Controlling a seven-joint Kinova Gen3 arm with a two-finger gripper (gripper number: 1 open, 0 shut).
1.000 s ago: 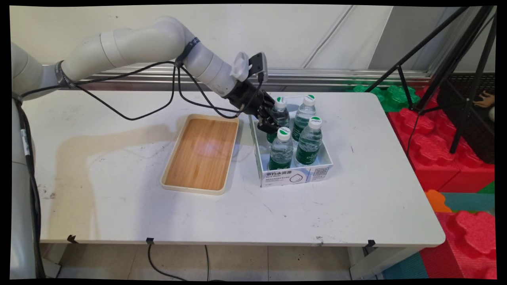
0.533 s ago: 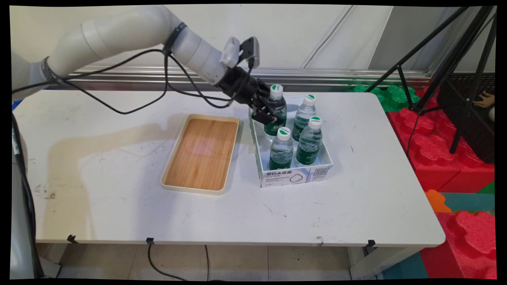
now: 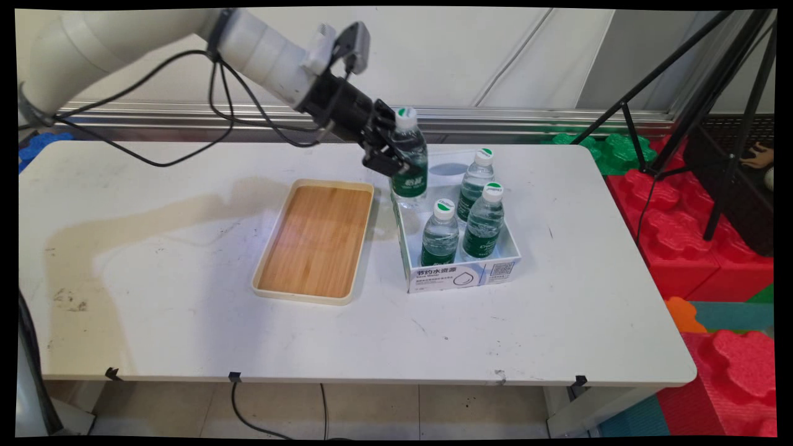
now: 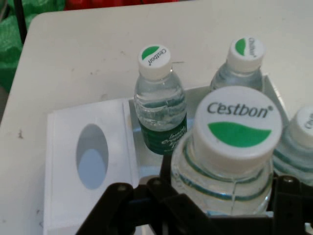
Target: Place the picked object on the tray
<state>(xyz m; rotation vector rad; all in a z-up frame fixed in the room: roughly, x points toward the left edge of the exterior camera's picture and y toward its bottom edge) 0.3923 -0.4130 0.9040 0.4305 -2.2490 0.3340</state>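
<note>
The main view looks down from above the near side of the white rectangular table (image 3: 186, 260) toward the far wall. The hand view looks along the gripper, very close to the white cardboard box (image 4: 83, 161) (image 3: 461, 275) of clear plastic water bottles (image 4: 159, 105) (image 3: 480, 173), which both views share.

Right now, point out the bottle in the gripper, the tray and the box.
Held bottle (image 3: 409, 162), main view, on its green label.
Tray (image 3: 317, 238), main view, on its bare wooden floor.
Box (image 3: 458, 275), main view, on its printed front wall.
</note>
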